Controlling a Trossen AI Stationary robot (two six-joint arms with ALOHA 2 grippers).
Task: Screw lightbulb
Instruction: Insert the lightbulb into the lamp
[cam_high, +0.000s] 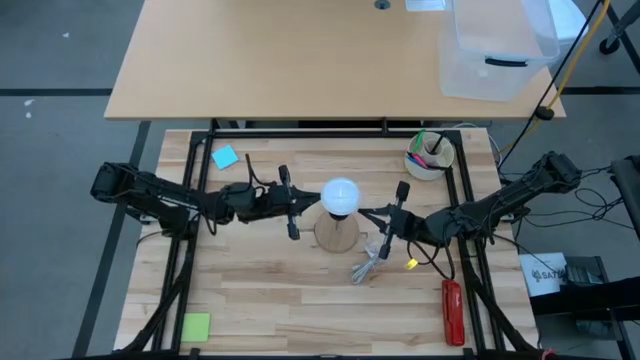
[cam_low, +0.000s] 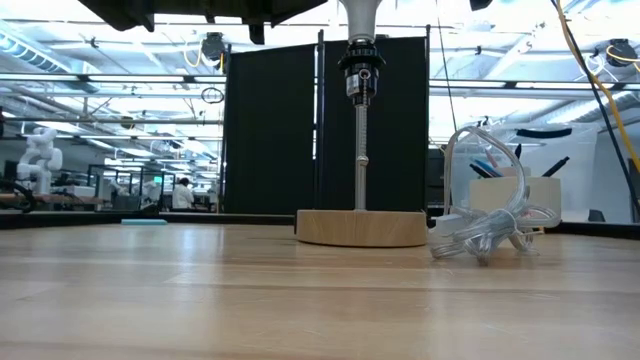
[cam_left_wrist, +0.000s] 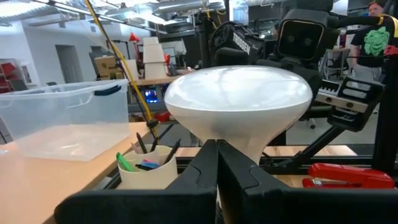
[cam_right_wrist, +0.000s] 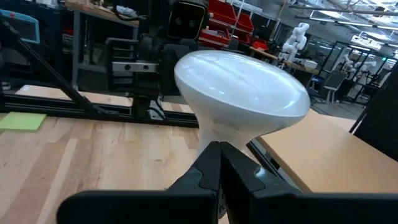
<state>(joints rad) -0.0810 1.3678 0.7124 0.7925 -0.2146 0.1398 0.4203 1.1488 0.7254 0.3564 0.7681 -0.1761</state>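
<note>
The white lightbulb stands upright with its screw base in the black socket, on a thin rod above the round wooden disc. My left gripper is on the bulb's left, level and shut. In the left wrist view its fingertips stand right before the bulb's neck, under the globe. My right gripper is on the bulb's right, also level and shut. In the right wrist view its fingertips stand before the neck. My left gripper points its shut fingers level from the table's left at the bulb's neck; I cannot tell whether they touch it. My right gripper points its shut fingers level from the table's right at the neck; I cannot tell whether they touch it.
A coiled clear cable lies by the disc's near right. A white cup of pens stands at the far right and a red tool at the near right. A blue note and a green note lie on the left.
</note>
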